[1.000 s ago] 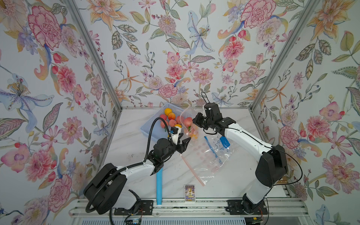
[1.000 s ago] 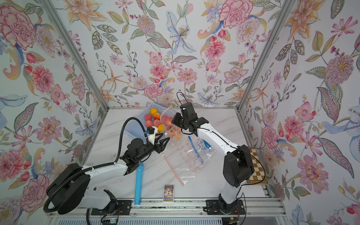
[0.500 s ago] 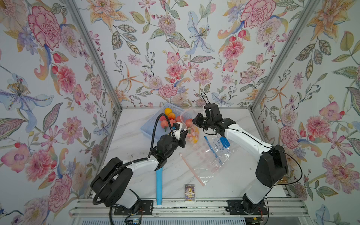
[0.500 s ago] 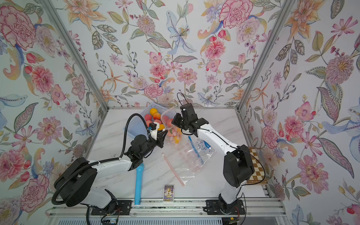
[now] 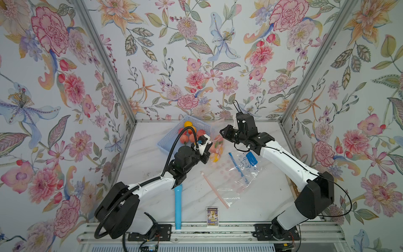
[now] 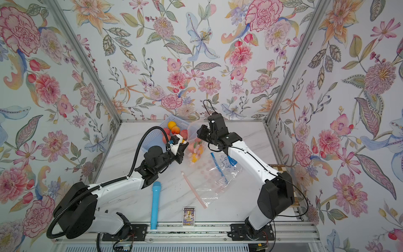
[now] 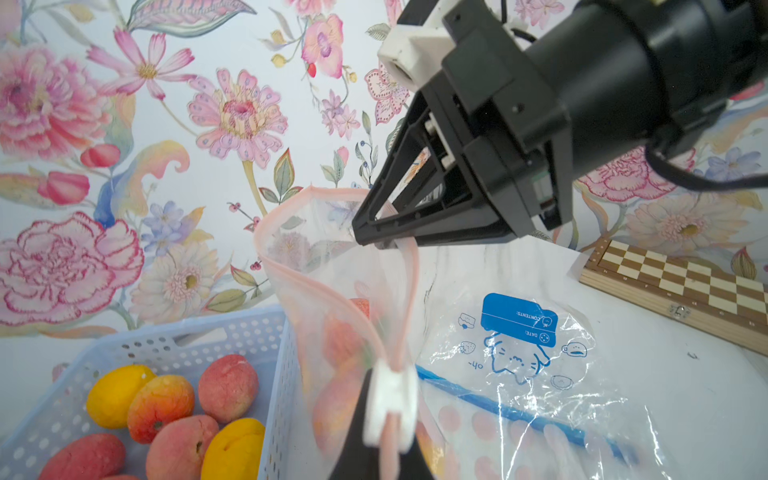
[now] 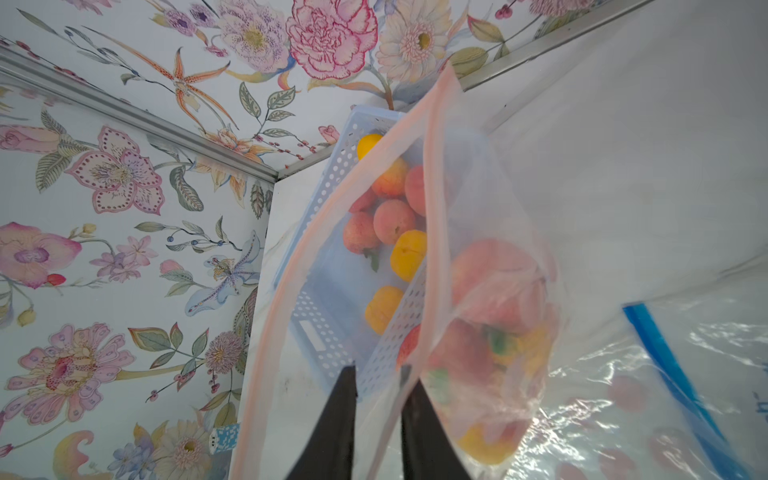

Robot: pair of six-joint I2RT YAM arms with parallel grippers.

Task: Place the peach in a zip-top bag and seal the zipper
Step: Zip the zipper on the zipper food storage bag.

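Observation:
A clear zip-top bag (image 5: 216, 139) with a pink zipper hangs upright beside the basket, its mouth partly open. A peach (image 8: 494, 270) and other fruit lie inside it, also seen as the peach (image 5: 218, 146) in a top view. My left gripper (image 7: 390, 405) is shut on the pink zipper at a white piece on the strip. It shows in both top views as the left gripper (image 5: 208, 152) (image 6: 182, 152). My right gripper (image 8: 380, 374) stands open at the bag's upper rim. The pink strip runs loose through its gap. It also shows as the right gripper (image 7: 370, 237) (image 5: 222, 132).
A blue perforated basket (image 5: 165, 145) of peaches and yellow fruit stands against the bag's left side. Two more bags lie flat on the table, one with a blue zipper (image 5: 238, 167). A blue tube (image 5: 178, 207), a small card box (image 5: 212, 215) and a chessboard (image 7: 685, 286) lie nearby.
My left gripper moved up to the bag and shut on its pink zipper. The right gripper's jaws parted from their grip on the rim. The bag's mouth has narrowed.

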